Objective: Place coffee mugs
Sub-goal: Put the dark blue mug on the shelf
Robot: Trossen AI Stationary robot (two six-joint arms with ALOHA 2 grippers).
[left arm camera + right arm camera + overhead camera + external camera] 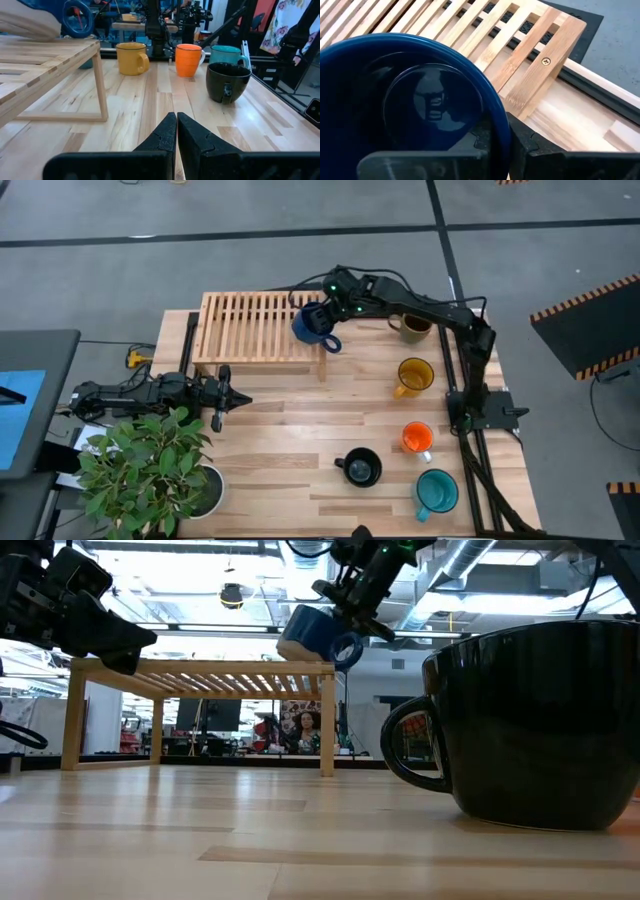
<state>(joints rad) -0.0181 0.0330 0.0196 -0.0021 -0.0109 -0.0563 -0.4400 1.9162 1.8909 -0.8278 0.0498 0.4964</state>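
Potted plant (150, 465): green leafy plant in a white pot, at the table's left near corner.

Left gripper (232, 395): at rest around rack-top height over the table's left side, beside the plant; its two dark fingers (162, 137) pressed together, empty.

Slatted wooden rack (255, 325): raised shelf on legs, at the far left-centre of the wooden table (290, 440).

Dark blue mug (312, 325): held tilted in the air at the rack's right end, above the slats, handle hanging toward the table. In the low view it sits just above the rack top (310, 635).

Right gripper (335, 305): reaching in from the right over the rack's right end, fingers clamped on the blue mug's rim, one inside and one outside the wall (495, 135).

Black mug (360, 468): upright on the table, near centre, toward the near edge.

Olive-brown mug (414, 327): upright at the far right, partly under the right arm.

Yellow mug (414, 375): upright, just nearer than the olive-brown one.

Orange mug (417, 438): upright, nearer again along the right side.

Teal mug (437, 490): upright at the right near corner.
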